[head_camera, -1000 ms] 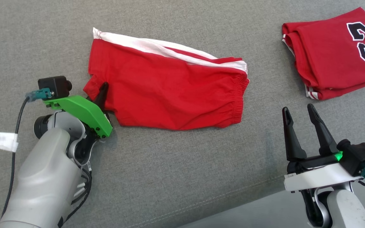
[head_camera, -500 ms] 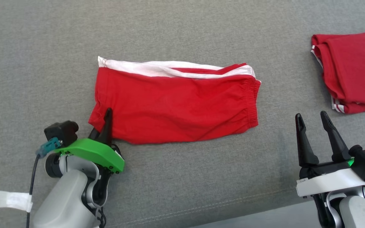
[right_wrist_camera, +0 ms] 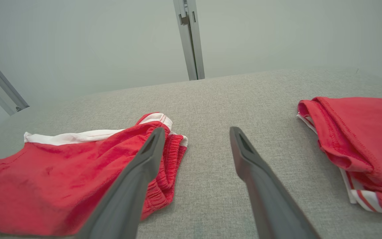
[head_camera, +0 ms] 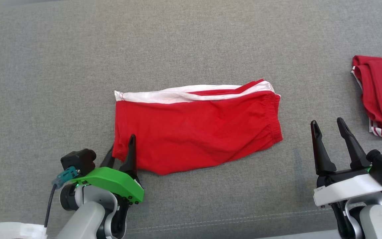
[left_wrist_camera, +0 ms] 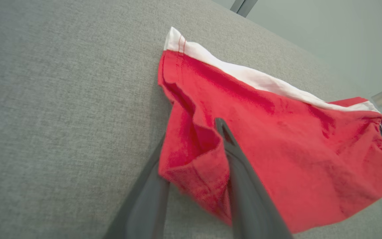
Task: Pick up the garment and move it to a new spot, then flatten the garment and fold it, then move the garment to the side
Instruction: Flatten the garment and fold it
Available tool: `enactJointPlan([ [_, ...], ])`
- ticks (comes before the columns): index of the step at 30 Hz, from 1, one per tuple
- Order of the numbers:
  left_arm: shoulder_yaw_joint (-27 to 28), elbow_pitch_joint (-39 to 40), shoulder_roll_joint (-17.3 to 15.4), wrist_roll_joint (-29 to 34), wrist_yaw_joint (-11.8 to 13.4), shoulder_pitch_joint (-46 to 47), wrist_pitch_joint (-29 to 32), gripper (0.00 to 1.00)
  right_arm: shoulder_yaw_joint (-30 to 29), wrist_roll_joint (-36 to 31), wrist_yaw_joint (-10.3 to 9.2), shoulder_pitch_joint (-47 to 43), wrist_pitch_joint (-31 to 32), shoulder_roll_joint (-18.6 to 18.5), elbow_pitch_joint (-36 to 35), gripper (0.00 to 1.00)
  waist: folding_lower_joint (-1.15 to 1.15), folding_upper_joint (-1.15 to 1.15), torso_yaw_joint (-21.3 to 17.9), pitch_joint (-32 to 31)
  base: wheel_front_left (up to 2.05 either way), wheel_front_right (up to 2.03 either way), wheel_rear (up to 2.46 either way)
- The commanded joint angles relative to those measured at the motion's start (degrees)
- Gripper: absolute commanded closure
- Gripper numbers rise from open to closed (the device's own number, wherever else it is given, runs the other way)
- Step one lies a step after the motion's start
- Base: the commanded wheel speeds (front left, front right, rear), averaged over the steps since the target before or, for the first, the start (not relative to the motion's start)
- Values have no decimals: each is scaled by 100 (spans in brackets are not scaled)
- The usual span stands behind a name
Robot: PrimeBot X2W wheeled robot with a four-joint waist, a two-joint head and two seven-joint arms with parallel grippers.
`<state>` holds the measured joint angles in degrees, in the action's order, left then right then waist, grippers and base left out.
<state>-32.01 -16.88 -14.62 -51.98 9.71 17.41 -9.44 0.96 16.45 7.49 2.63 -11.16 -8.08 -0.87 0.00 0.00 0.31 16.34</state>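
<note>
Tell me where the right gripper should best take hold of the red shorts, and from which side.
Probably the near corner of the gathered waistband on the red shorts, approached low from the robot's right. That elastic edge is thick and bunched, and faces the open right gripper; the left gripper straddles the opposite hem corner.

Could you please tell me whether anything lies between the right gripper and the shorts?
Nothing visible does. Only bare grey cushion separates the open right gripper from the waistband end of the shorts. The folded jersey lies on the gripper's other side, out of that path.
</note>
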Motion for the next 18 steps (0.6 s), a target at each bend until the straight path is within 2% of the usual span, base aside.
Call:
enactJointPlan([
  [1,29,20,-60,87,45,-51,-46,0,4,15,-1,-26,3,-30,14,0,0,0,1,-61,0,0,0],
  [7,234,269,-228,417,301,-105,-412,0,-58,20,-1,-104,-8,-10,58,0,0,0,-25,-298,0,0,0],
  [14,624,858,-426,1108,298,17,-570,0,-31,-104,-1,-13,-42,-61,142,0,0,0,-43,-612,0,0,0],
  [18,1006,1233,-344,1608,256,-121,-572,0,80,-192,-1,26,-47,-70,221,0,0,0,-81,-788,0,0,0],
])
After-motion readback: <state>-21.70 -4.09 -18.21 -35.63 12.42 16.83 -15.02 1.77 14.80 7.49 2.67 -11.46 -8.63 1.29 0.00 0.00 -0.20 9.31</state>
